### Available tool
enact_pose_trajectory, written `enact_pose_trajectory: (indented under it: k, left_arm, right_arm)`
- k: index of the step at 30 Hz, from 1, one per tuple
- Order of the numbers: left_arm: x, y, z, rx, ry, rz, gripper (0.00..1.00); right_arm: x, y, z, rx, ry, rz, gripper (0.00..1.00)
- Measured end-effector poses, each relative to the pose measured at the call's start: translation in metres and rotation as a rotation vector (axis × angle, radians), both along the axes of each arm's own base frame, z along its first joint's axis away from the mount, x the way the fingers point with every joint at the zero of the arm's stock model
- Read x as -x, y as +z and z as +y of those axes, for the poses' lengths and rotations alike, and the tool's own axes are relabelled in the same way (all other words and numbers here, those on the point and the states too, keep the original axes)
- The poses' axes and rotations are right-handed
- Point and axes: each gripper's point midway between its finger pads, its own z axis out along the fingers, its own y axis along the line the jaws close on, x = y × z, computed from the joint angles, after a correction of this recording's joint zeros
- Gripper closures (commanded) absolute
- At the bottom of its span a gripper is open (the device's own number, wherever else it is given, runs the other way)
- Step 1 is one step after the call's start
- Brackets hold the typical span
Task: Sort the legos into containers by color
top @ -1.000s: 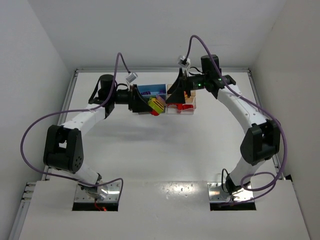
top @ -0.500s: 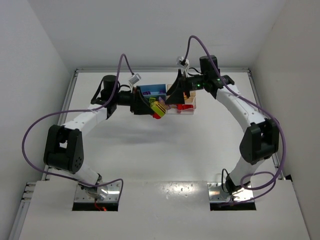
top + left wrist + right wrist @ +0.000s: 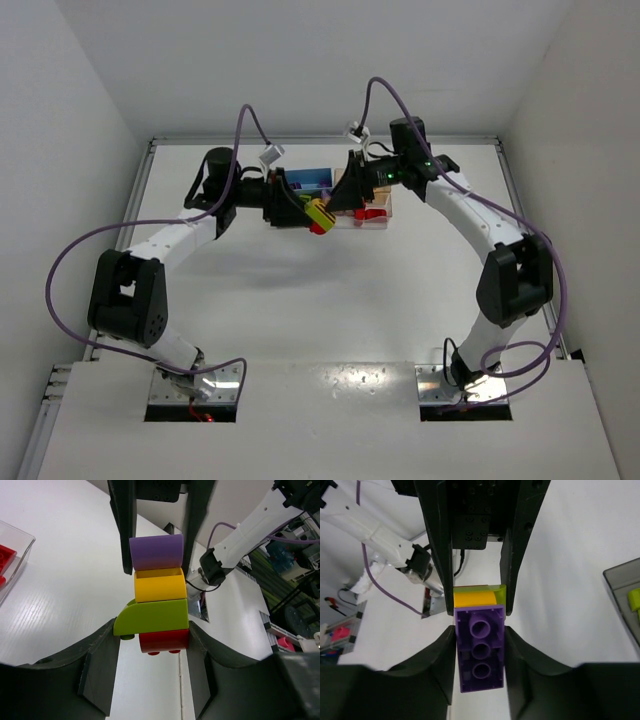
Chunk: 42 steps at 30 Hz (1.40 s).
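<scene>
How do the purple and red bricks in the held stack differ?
The purple plastic brick sits at one end of the multicoloured stack, between the fingers of the right gripper; the red plastic brick ends the other, between the fingers of the left gripper. Purple adjoins the yellow brick, red the lime green brick. Both belong to that jointly held stack.

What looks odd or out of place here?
The lime green brick in the held clump sits offset, jutting sideways past the others. Left end effector grips its base, right end effector its purple brick.
</scene>
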Motion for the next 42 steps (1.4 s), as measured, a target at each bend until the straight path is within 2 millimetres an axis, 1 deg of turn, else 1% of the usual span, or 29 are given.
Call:
enact_pose_trajectory:
  k: [2, 3, 5, 8, 13, 15, 19, 22, 25, 28, 30, 31, 35, 37, 38, 40, 41, 42]
  left_arm:
    - [0.000, 0.002, -0.001, 0.005, -0.005, -0.008, 1.00]
    - [0.001, 0.002, -0.001, 0.006, -0.006, -0.008, 1.00]
    - [0.001, 0.003, -0.001, 0.008, -0.010, -0.002, 1.00]
    - [0.001, 0.003, -0.001, 0.010, -0.007, -0.010, 1.00]
    - [0.001, 0.000, 0.000, 0.001, 0.009, -0.023, 1.00]
    - [0.004, -0.009, 0.002, -0.014, 0.010, -0.022, 1.00]
    - [0.011, -0.030, 0.005, -0.051, 0.007, 0.021, 1.00]
    - [0.014, -0.040, 0.007, -0.068, 0.010, 0.036, 1.00]
    - [0.012, -0.046, 0.011, -0.084, 0.038, 0.046, 1.00]
    - [0.007, -0.046, 0.020, -0.091, 0.103, 0.031, 1.00]
    - [0.001, -0.042, 0.031, -0.091, 0.194, 0.005, 1.00]
    - [0.000, -0.040, 0.032, -0.090, 0.210, -0.003, 1.00]
    - [-0.015, -0.021, 0.038, -0.069, 0.332, -0.058, 1.00]
    - [-0.019, -0.018, 0.041, -0.063, 0.386, -0.064, 1.00]
    - [-0.020, -0.018, 0.043, -0.063, 0.410, -0.063, 1.00]
    - [-0.022, -0.018, 0.046, -0.065, 0.456, -0.063, 1.00]
    - [-0.024, -0.017, 0.048, -0.066, 0.475, -0.065, 1.00]
    - [-0.025, -0.017, 0.049, -0.068, 0.493, -0.066, 1.00]
  right_arm:
    - [-0.001, 0.001, 0.000, -0.004, -0.002, 0.006, 0.73]
    - [-0.001, 0.001, 0.000, -0.008, 0.000, 0.006, 0.81]
    - [-0.001, 0.002, 0.000, -0.014, 0.000, 0.009, 0.86]
    - [-0.003, 0.004, -0.001, -0.021, -0.006, 0.021, 0.91]
    - [-0.007, 0.005, -0.003, -0.036, -0.009, 0.049, 0.95]
    - [-0.016, 0.009, -0.010, -0.046, -0.038, 0.057, 0.95]
    - [-0.038, 0.020, -0.031, -0.069, -0.109, 0.045, 0.98]
    - [-0.048, 0.028, -0.039, -0.084, -0.140, 0.030, 0.98]
    - [-0.050, 0.032, -0.038, -0.093, -0.140, 0.024, 0.98]
    - [-0.053, 0.033, -0.036, -0.096, -0.137, 0.031, 0.99]
    - [-0.054, 0.031, -0.035, -0.095, -0.139, 0.039, 0.99]
    - [-0.054, 0.030, -0.035, -0.095, -0.139, 0.043, 0.99]
    - [-0.056, 0.027, -0.035, -0.092, -0.145, 0.051, 0.99]
    - [-0.056, 0.026, -0.035, -0.087, -0.147, 0.041, 0.99]
    - [-0.056, 0.021, -0.036, -0.075, -0.151, 0.029, 0.99]
    - [-0.049, 0.004, -0.039, -0.024, -0.164, 0.010, 0.99]
    - [-0.043, -0.008, -0.041, 0.010, -0.165, 0.000, 0.99]
    - [-0.031, -0.023, -0.042, 0.051, -0.157, -0.004, 0.99]
